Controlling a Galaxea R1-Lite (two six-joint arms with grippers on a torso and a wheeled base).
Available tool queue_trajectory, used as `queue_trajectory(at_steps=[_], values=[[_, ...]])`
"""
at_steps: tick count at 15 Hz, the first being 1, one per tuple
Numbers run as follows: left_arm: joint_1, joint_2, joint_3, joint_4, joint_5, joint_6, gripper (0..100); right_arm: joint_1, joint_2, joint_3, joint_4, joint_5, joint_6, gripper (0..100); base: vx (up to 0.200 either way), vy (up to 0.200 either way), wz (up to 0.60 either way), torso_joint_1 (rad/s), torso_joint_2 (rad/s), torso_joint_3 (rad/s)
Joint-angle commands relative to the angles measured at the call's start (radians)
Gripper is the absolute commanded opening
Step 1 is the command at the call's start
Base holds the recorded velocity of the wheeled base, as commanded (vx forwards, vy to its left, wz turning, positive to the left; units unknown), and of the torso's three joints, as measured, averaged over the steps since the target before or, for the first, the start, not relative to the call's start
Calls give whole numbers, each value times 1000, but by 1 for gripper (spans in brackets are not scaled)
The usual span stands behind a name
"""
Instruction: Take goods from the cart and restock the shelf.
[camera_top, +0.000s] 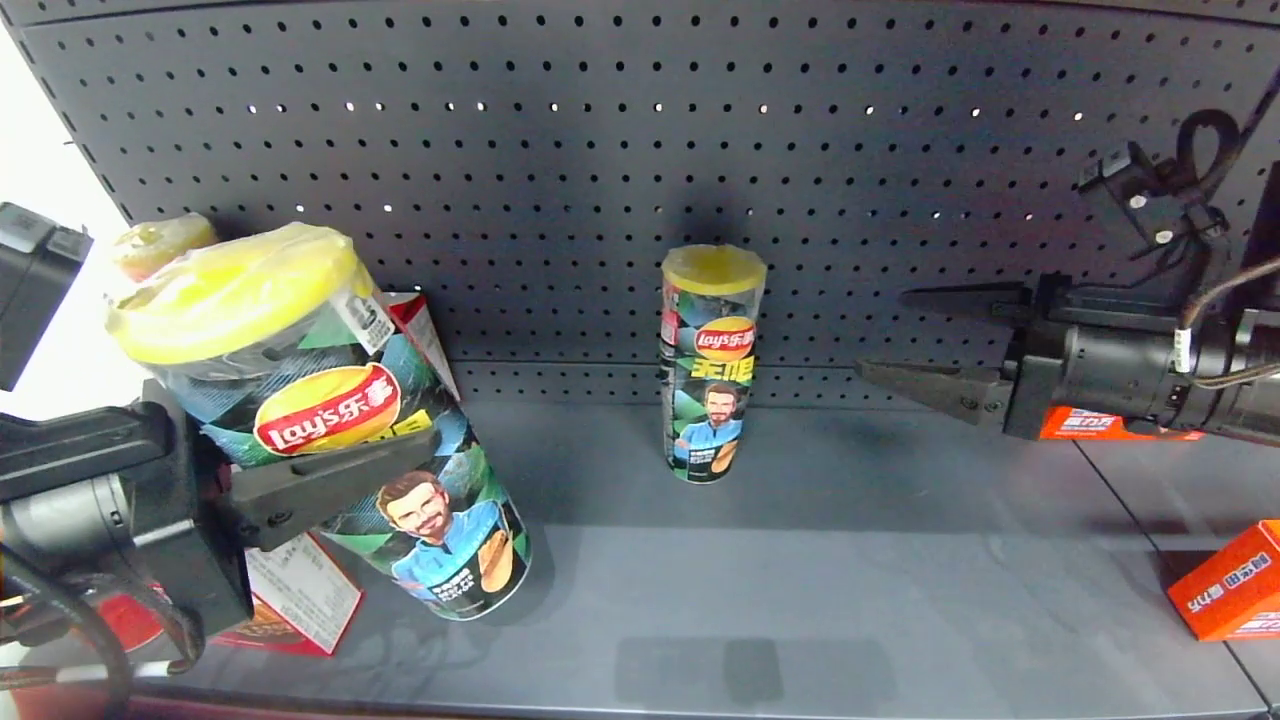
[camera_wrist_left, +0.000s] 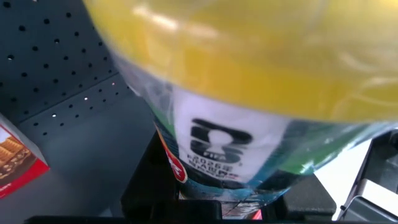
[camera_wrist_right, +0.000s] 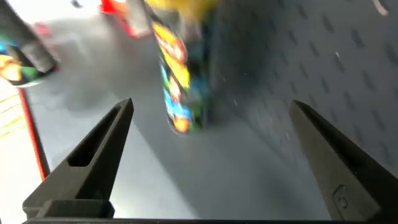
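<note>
Shelf (camera_top: 800, 600) is carrying one chips can (camera_top: 710, 370), standing upright mid-deck near the back panel. Left gripper (camera_top: 330, 450) is clamping a second can (camera_top: 320, 400), tilted over the shelf's left end. Right gripper (camera_top: 890, 335) is hanging spread wide, empty, well right of the standing can.

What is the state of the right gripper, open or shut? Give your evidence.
Open. The right gripper has its two fingers wide apart, nothing between them; the upright chip can stands apart on the shelf.
</note>
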Motion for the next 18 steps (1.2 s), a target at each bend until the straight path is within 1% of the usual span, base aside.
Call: queue_trajectory(at_steps=[1,2,3,5,11,18], values=[[-1,9,-4,-1,0,0,0,-9,107,-60,-5,101,-12,100,0,0,0,0,0,0],[-1,12,-4,-3,-1,0,0,-10,124,-61,-18,145,-24,100,0,0,0,0,0,0],[-1,15,-8,-3,-1,-2,0,-12,164,-64,-62,217,-54,100,0,0,0,0,0,0],[-1,19,-13,-3,-1,-4,0,-9,208,-72,-111,297,-57,100,0,0,0,0,0,0],[-1,27,-13,-4,-4,-2,0,26,323,-158,-114,308,-58,100,0,0,0,0,0,0],[-1,38,-37,-4,-4,-2,0,39,438,-235,-125,305,-60,100,0,0,0,0,0,0]])
